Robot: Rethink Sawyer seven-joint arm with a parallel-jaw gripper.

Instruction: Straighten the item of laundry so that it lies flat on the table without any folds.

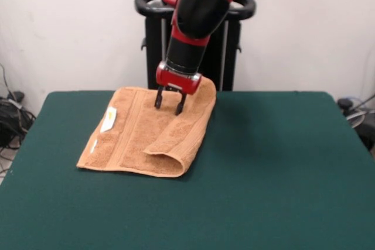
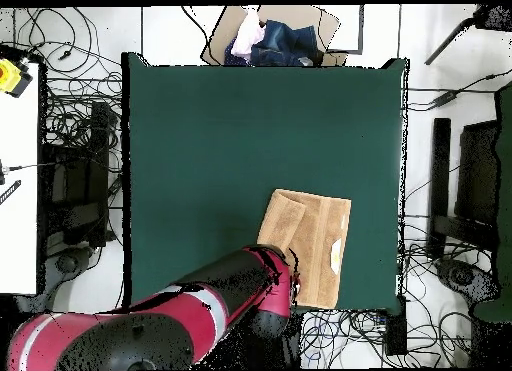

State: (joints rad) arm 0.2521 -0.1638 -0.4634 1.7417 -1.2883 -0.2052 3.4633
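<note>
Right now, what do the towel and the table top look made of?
Towel: looks like terry cloth, orange-tan, with a nubby matte pile and flat woven bands. Table: top looks covered in dark green felt or similar fabric, matte with no glare; what lies underneath can't be seen.

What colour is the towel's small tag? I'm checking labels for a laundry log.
White, on the orange-tan towel; the tag shows best in the front view.

- Table (image 1: 281,168): the green top lies bare across its whole right half and front strip in the front view; open passage there.
- Towel (image 1: 146,136): the only obstacle on the surface, at the far left portion, its right edge folded over into a raised hump.
- Gripper (image 1: 169,101): hangs directly over the towel's far end, fingers apart, occupying that approach from above.
</note>
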